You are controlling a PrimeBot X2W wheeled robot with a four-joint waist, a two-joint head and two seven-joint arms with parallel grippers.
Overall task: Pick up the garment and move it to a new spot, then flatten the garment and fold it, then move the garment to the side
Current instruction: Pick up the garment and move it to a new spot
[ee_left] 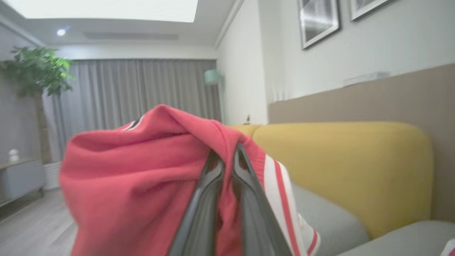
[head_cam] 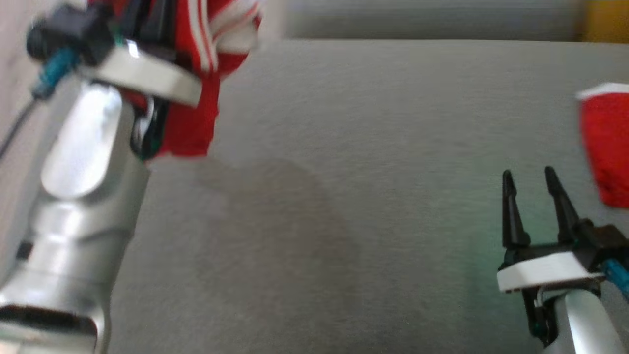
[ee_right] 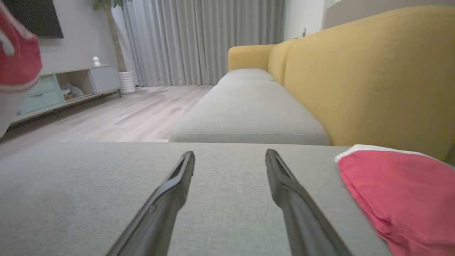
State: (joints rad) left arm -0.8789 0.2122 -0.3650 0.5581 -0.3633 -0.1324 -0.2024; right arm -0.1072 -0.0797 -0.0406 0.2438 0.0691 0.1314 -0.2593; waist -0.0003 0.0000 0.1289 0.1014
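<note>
The garment [head_cam: 196, 83] is red knit with white stripes. It hangs bunched in the air at the upper left, above the grey cushion [head_cam: 344, 172]. My left gripper [ee_left: 227, 153] is shut on a fold of the garment [ee_left: 142, 170], with cloth draped over both fingers. The left arm [head_cam: 83, 147] rises from the lower left. My right gripper [head_cam: 528, 173] stands open low at the right, just above the cushion, with nothing between its fingers [ee_right: 167, 192]. In the right wrist view the hanging garment [ee_right: 17, 53] shows at the left edge.
A second red cloth with a white edge [head_cam: 607, 142] lies on the cushion at the far right, just right of my right gripper [ee_right: 230, 154]. The yellow sofa back [ee_right: 373, 71] runs behind. A wooden floor [ee_right: 135, 113] and a low cabinet [ee_right: 71, 85] lie beyond.
</note>
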